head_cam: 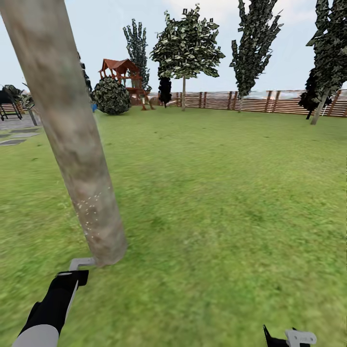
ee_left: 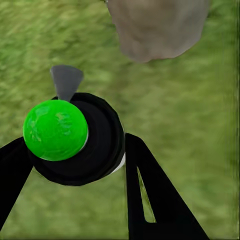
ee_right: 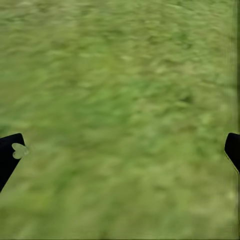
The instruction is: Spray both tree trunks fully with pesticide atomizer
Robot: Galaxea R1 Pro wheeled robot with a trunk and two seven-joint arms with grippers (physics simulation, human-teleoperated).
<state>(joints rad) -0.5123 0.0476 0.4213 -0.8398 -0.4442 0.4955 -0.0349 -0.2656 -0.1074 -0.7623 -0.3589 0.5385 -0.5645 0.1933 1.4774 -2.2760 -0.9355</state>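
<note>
The left gripper [ee_left: 75, 170] is clamped around the atomizer [ee_left: 75, 137], its grey nozzle aimed at the tree trunk [head_cam: 72, 140] at the frame's left. Spraying appears under way: white pesticide specks [head_cam: 89, 214] dot only the trunk's lower part. Next, I judge, sweep the nozzle higher.

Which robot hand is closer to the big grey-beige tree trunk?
The left. The left end effector holds the green-capped black atomizer right at the thick grey-beige tree trunk; the right end effector hangs farther away over grass.
</note>
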